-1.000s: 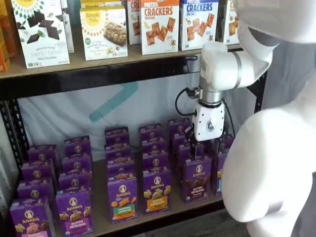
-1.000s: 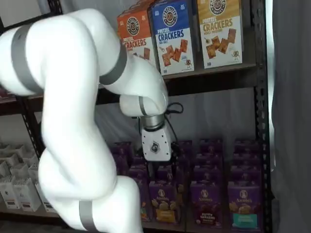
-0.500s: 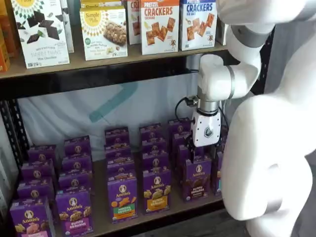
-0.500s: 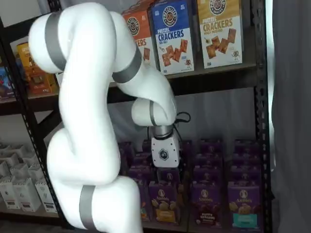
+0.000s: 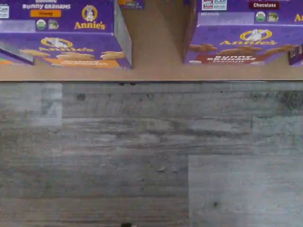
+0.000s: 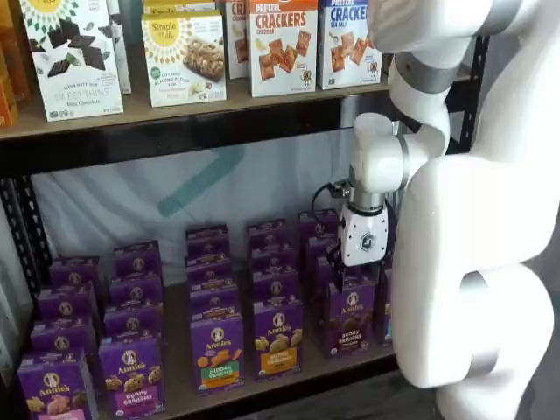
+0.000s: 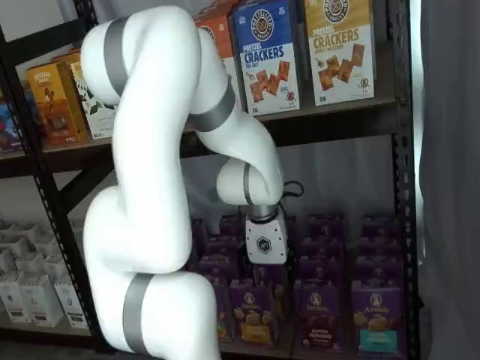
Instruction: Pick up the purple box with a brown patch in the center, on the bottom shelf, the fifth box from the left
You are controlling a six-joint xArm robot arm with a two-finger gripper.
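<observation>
The purple box with a dark brown centre patch stands at the front of its row on the bottom shelf. It also shows in a shelf view and, from above, in the wrist view with a "Chocolate" label. My gripper hangs just above and slightly in front of this box, its white body upright. In a shelf view the gripper is over the rows to the left of the box. Its black fingers are dark against the boxes, and I see no gap.
A honey box with an orange band stands left of the target, and a box with a green band stands right of it. Cracker boxes fill the upper shelf. The white arm fills the right. The wrist view shows the board edge and grey floor.
The gripper has come down a little toward the front boxes and shifted sideways toward the target's row. The arm's upper links have swung round. No box has moved.
</observation>
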